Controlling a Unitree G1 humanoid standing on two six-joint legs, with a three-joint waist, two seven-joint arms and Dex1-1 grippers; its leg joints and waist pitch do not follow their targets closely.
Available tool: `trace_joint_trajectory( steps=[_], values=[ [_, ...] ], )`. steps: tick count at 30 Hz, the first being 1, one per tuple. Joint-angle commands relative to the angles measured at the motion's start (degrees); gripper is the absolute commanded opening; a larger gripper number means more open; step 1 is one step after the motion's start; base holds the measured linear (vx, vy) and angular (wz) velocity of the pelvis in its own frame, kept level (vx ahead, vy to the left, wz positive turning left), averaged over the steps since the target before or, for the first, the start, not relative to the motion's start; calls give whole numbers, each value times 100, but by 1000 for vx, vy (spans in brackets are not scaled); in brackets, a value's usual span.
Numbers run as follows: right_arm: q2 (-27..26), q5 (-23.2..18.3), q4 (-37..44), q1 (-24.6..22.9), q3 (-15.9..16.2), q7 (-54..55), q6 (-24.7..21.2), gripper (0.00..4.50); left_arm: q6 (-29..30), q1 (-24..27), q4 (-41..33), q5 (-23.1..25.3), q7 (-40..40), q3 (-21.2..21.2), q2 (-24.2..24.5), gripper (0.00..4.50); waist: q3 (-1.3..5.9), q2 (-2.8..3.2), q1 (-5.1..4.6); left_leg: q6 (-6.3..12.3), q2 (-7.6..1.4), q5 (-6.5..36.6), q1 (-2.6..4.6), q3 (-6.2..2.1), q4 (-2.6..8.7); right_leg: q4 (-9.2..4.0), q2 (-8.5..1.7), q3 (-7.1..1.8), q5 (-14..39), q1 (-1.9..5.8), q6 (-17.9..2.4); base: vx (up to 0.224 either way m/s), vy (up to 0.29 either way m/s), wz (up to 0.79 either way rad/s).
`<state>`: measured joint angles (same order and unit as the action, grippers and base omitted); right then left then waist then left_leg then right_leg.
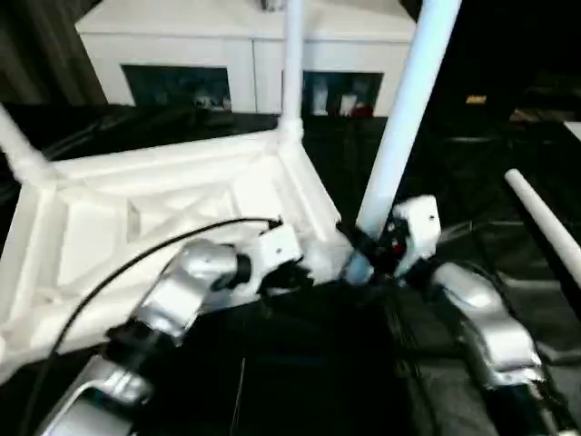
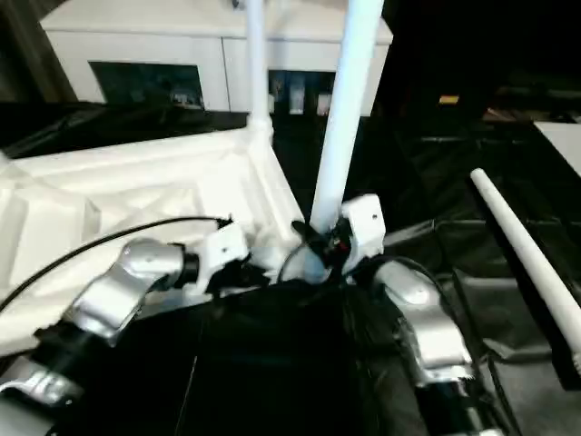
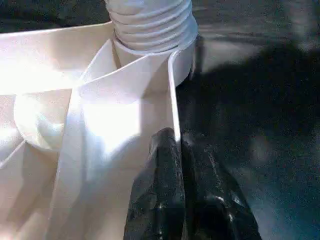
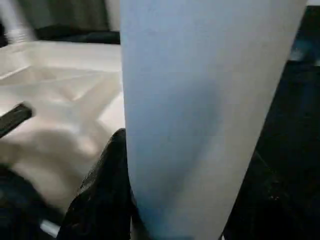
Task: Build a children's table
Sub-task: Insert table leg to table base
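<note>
Ribbed white tabletop (image 1: 136, 218), smooth tapered leg (image 1: 399, 136)

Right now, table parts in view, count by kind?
Tabletop, upside down, ribs showing: 1
Legs standing in corner sockets: 3, far corner, near-right corner in the right tool, left corner
Loose leg lying at the right: 1
Total: 5 parts
</note>
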<state>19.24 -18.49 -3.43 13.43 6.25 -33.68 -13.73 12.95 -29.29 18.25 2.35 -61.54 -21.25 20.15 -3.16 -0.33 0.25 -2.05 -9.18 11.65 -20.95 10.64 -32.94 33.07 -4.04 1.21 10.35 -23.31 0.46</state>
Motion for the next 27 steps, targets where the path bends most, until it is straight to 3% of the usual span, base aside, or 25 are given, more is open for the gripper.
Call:
trace_joint_trajectory(
  steps=[1, 4, 11, 15, 19, 22, 23, 27],
  values=[
    [381, 65, -140, -282, 190, -633, -389, 186, -114, 41, -216, -97, -404, -45, 209, 0, 243, -22, 36, 505, -420, 1116, 57, -113, 411, -304, -389, -212, 635, 269, -1643, 0, 0, 0],
    [650, -88, 76, -370, 219, -1034, -543, 186, -121, 50, -292, -182, -497, -29, 288, 0, 256, -43, 47, 441, -418, 1031, 66, -106, 402, -295, -389, -212, 639, 269, -1597, 0, 0, 0],
    [887, -329, 251, -410, 219, -1458, -654, 186, -163, 38, -299, -240, -575, 4, 360, 0, 297, -51, 113, 613, -403, 607, 65, -71, 338, -217, -399, -206, 55, 287, -1720, 0, 0, 0],
    [1046, -461, 325, -452, 385, -1866, -760, 186, -149, 36, -301, -297, -698, -26, 382, 0, 308, -48, 154, 669, -402, 522, 73, -68, 318, -198, -399, -204, -41, 301, -1753, 0, 0, 0],
    [1132, -19, 213, -407, 669, -1785, -573, 186, -170, 11, -272, -305, -729, -59, 416, 0, 302, -52, 168, 644, -400, 502, 66, -69, 310, -187, -397, -196, 3, 291, -1758, 0, 0, 0],
    [1073, 425, -94, -286, 782, -1499, -262, 186, -161, -9, -265, -319, -743, -63, 421, 0, 275, -60, 149, 534, -393, 743, 57, -70, 322, -225, -400, -199, 356, 284, -1711, 0, 0, 0],
    [1070, 422, -96, -284, 779, -1495, -262, 186, -161, -9, -265, -320, -743, -63, 422, 0, 267, -59, 142, 477, -392, 878, 57, -73, 328, -242, -401, -202, 557, 279, -1670, 0, 0, 0],
    [669, -234, -203, -101, 153, -1043, -746, 186, -121, -10, -304, -369, -772, -48, 447, 0, 244, -51, 120, 359, -386, 1048, 56, -87, 346, -270, -391, -217, 933, 261, -1556, 0, 0, 0]
  ],
)
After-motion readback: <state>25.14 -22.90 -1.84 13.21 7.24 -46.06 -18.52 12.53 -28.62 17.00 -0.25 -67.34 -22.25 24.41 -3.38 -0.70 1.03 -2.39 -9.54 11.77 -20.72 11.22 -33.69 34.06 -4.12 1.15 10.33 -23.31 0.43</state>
